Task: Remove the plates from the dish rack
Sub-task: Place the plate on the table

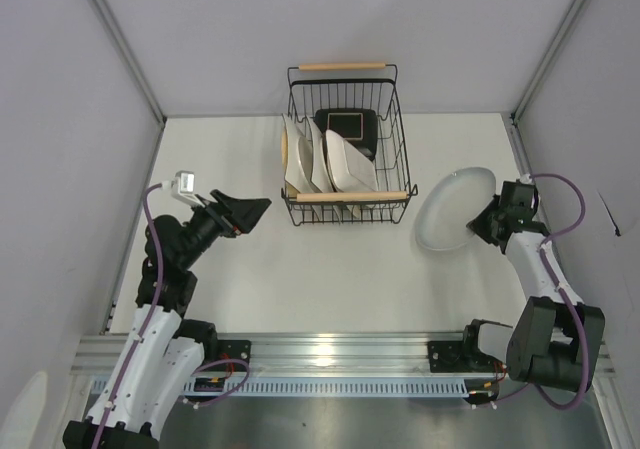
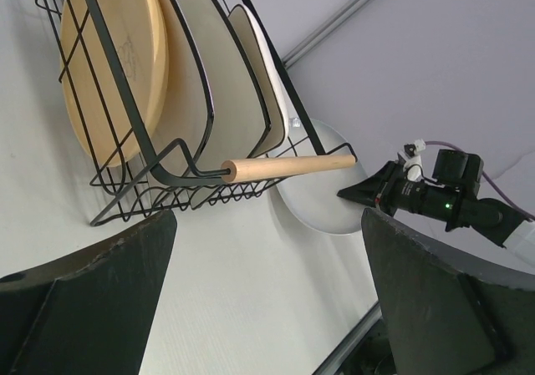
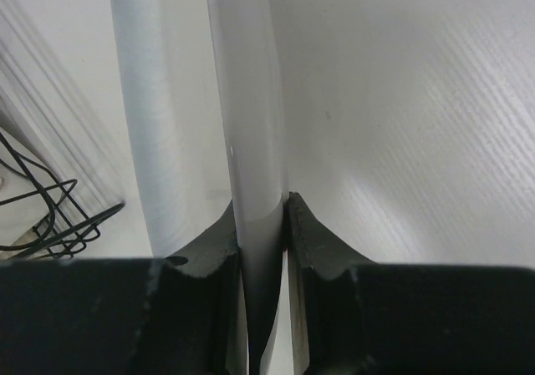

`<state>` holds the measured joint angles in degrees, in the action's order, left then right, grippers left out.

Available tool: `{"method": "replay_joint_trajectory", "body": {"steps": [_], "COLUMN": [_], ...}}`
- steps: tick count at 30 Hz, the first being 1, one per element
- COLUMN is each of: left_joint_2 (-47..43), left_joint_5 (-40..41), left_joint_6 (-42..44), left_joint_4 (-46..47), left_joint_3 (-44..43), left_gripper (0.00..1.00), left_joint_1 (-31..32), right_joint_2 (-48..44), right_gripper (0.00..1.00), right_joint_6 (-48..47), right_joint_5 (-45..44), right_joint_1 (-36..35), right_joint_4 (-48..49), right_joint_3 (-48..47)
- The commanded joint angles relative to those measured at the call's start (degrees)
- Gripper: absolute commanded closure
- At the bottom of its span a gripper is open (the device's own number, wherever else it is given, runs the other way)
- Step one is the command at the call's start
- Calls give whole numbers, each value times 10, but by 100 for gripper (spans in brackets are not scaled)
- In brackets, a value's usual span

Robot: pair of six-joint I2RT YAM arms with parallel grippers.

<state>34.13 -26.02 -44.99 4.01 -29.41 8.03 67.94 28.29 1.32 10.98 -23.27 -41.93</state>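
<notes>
- Plate unloading is pictured midway: a pale round plate (image 1: 452, 207) is pinched by its rim in the right claw (image 1: 487, 221), whose fingers are pressed against both faces.
- The round plate is held tilted over the table (image 1: 330, 279), just to the right of the dish rack (image 1: 402, 149) and clear of its wire. Whether its lower edge touches the table cannot be told.
- Inside the rack, a tan plate (image 2: 117, 58) and white plates (image 1: 335, 164) are seen standing on edge, lined up from left to right. A dark-rimmed square plate (image 1: 348, 124) is seen behind them at the far end.
- The left claw (image 1: 250, 212) is spread wide and empty. It is pointed at the rack's near left corner, close to the wooden handle (image 1: 348, 197).
- The coming move is judged to turn on the tilt. The held plate lies on the right arm's side, away from the rack, and its face would have to be brought flat onto bare table there before release.
- For the next pick, the tan plate at the left end is judged nearer to the left arm. The standing plates' edges run from near to far, so a rim would have to be straddled across that line.
</notes>
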Motion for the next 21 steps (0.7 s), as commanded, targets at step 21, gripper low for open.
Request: {"method": "replay_joint_trajectory", "body": {"steps": [21], "left_joint_2": [-8], "left_joint_5": [-10], "left_joint_6": [-2], "left_joint_4": [17], "left_joint_3": [5], "left_gripper": [0], "left_joint_1": [1], "right_joint_2": [103], "right_gripper": [100], "right_joint_6": [152], "right_joint_5": [-19], "right_joint_1": [25], "right_joint_4": [227], "right_joint_3": [154]}}
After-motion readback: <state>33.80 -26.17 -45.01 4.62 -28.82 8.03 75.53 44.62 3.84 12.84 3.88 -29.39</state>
